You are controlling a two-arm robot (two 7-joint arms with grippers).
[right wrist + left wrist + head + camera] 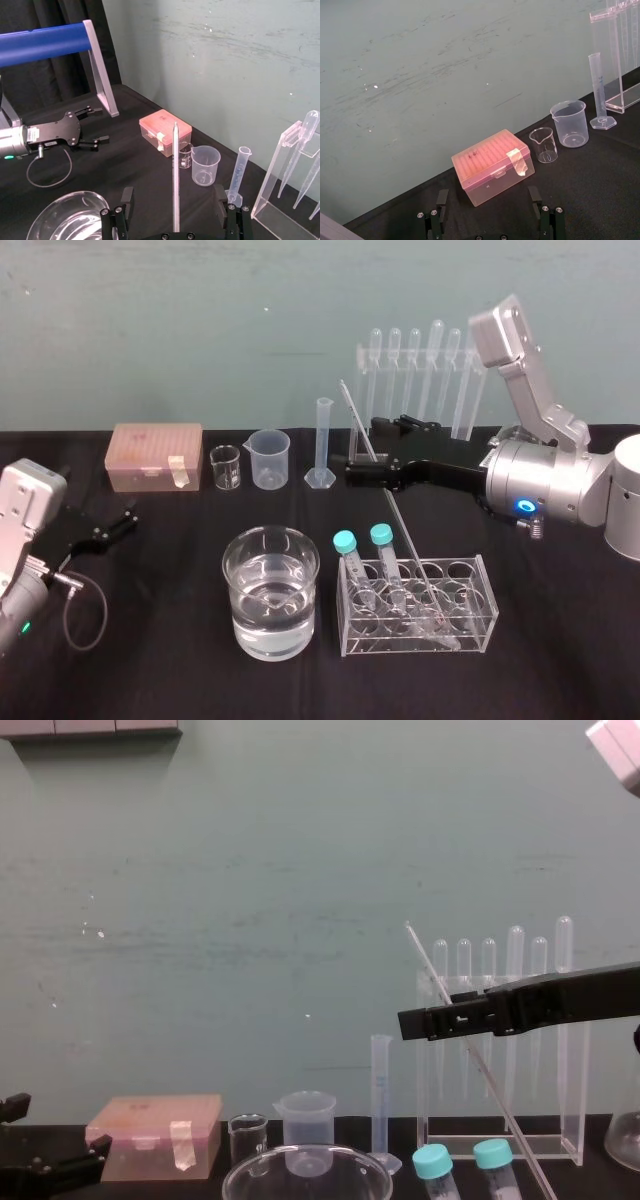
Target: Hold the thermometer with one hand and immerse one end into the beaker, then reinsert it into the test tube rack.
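The thermometer (400, 530) is smooth clear glass, the water-filled beaker (232, 585) glossy glass, the pink box (155, 455) frosted plastic, and the bench (150, 670) wears matt black cloth.

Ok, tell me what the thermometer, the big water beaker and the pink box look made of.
Thermometer, at the right gripper: likely glass, a thin, clear, straight rod. Water beaker: probably glass, thick clear wall with bright glints. Pink box: translucent plastic, matte, with a taped lid. Left gripper is idle at far left.
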